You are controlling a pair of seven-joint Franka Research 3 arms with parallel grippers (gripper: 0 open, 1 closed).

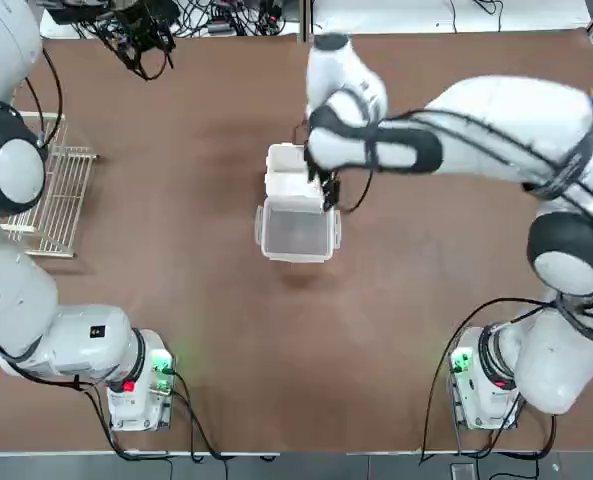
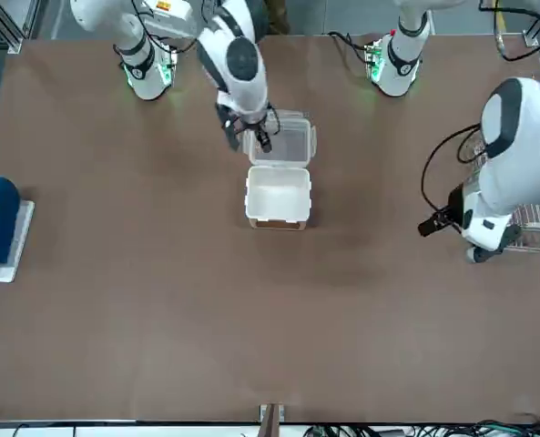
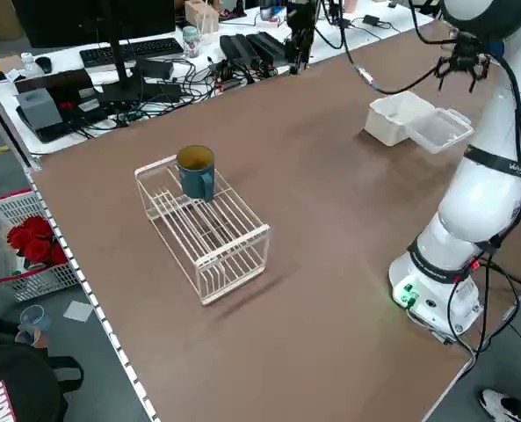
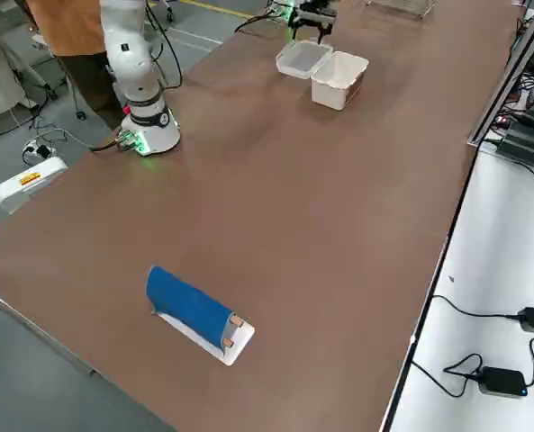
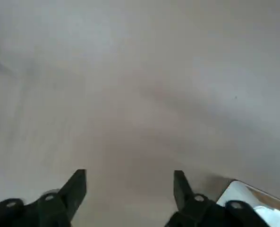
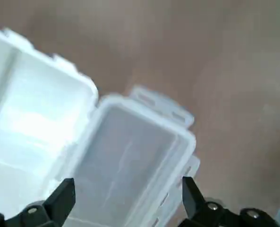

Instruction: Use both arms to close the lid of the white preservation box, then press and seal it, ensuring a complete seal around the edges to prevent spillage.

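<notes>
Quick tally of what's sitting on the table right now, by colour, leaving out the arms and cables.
White: 2 – the white preservation box with its open lid, and the wire rack.
Blue: 2 – the mug on the rack, and the blue roll on a white base.
Total: 4.

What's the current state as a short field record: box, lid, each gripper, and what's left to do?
box: white preservation box, open, mid-table
lid: lid lies flat, open, on the robot's side of the box, joined along one edge
right gripper: open, above the lid, holding nothing
left gripper: open, over bare table beside the wire rack, away from the box
rack contents: teal mug
remaining: lid not yet closed or sealed
</notes>
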